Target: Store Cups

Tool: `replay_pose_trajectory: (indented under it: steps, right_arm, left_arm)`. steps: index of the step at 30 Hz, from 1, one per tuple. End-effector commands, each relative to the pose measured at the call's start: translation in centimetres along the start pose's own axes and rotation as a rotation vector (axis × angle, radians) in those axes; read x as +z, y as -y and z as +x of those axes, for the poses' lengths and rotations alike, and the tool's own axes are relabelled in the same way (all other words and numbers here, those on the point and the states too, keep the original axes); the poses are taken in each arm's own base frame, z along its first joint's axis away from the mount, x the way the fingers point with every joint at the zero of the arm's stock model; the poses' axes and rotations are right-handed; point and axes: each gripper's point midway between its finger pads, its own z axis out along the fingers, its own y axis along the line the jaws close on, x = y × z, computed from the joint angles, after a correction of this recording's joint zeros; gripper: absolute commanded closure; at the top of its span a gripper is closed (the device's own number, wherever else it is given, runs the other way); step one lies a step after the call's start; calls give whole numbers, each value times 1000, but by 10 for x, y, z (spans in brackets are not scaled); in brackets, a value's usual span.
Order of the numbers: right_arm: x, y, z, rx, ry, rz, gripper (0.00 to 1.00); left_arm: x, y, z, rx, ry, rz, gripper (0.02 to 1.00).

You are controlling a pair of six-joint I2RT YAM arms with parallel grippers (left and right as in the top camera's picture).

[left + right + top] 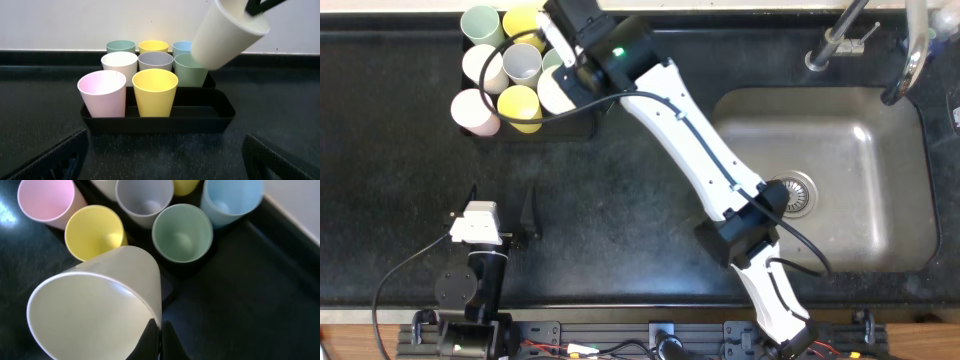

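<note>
Your right claw [161,332] is pinching one cream cup [95,315] over one black tray [160,123] where eight cups [155,61] are standing; your left claw [165,135] is gaping wide, holding nothing.

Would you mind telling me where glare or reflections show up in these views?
Top view: bright reflections on the steel sink. Right wrist view: a glare patch on the dark counter beside the pink cup. Left wrist view: no strong glare.

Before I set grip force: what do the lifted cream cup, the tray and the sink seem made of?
Cream cup: likely plastic, matte; thin rim, smooth even wall.
Tray: probably moulded plastic, black, soft sheen along its rim.
Sink: apparently brushed stainless steel, grey metallic reflections.
</note>
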Motion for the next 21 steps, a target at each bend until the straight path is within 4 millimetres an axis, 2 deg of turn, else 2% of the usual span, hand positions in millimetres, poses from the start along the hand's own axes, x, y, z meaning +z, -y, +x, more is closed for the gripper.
replay_pose_trajectory:
  steps: [1,4,21]
  right_arm:
    - [-1,-10,-5,-3,14,-9,956]
    - [13,-8,1,1,-17,-8,956]
    - [56,-8,26,1,-129,-12,956]
  left_arm:
    - [0,2,-1,26,7,11,20]
    - [0,2,-1,27,7,11,20]
    - [0,2,-1,26,7,11,20]
